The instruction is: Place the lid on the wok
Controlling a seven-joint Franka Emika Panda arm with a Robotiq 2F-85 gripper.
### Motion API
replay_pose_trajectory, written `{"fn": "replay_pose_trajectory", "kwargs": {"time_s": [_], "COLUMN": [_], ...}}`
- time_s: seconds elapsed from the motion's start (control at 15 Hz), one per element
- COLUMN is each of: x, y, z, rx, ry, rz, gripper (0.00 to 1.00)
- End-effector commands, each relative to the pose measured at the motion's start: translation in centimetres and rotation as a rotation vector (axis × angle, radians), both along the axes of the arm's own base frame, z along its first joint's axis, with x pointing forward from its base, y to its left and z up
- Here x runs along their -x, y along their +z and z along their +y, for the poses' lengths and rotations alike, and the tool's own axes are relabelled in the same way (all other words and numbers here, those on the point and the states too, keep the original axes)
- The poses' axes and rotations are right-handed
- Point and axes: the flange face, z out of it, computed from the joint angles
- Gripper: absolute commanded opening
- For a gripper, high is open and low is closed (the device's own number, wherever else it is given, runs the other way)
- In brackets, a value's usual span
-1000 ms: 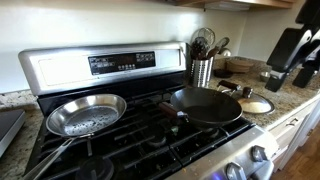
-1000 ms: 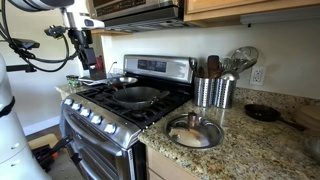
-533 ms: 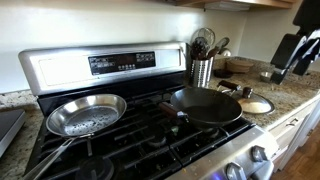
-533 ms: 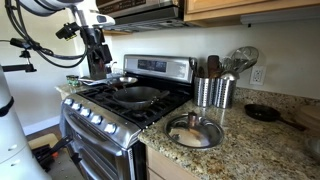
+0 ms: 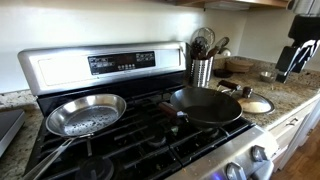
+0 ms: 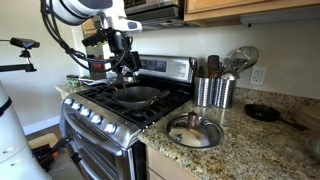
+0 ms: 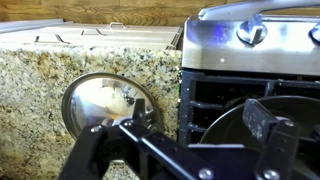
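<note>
Granite counter (image 7: 60, 70) meets a gas stove (image 5: 110, 62). The lid (image 5: 256, 105) lies flat on the counter, just beside the black wok (image 5: 205, 105) on a burner. The gripper (image 7: 200, 115) hovers apart from both (jaws wide, holding nothing).

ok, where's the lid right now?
In an exterior view the lid lies flat on the granite counter just beside the stove, in front of the steel utensil holders, not on the wok.
</note>
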Motion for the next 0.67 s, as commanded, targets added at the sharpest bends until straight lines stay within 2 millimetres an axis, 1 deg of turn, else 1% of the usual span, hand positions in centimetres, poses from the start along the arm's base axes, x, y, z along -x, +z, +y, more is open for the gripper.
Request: {"fn": "replay_pose_trajectory", "kwargs": {"time_s": [0.0, 0.07, 0.13, 0.27, 0.6], "x": [-2.3, -2.6, -1.3, -2.0, -2.4], "y": [-1.8, -2.1, -1.6, -2.3, -2.3], "z": [-3.6, -4.1, -2.8, -3.6, -3.7], "rx": [-0.001, 0.001, -0.009, -0.013, -0.012], "ry": [0.061, 0.058, 0.037, 0.040, 0.042], "rz": [0.016, 0.025, 0.018, 0.035, 0.038], "gripper": [1.00, 1.00, 1.00, 1.00, 1.00]}}
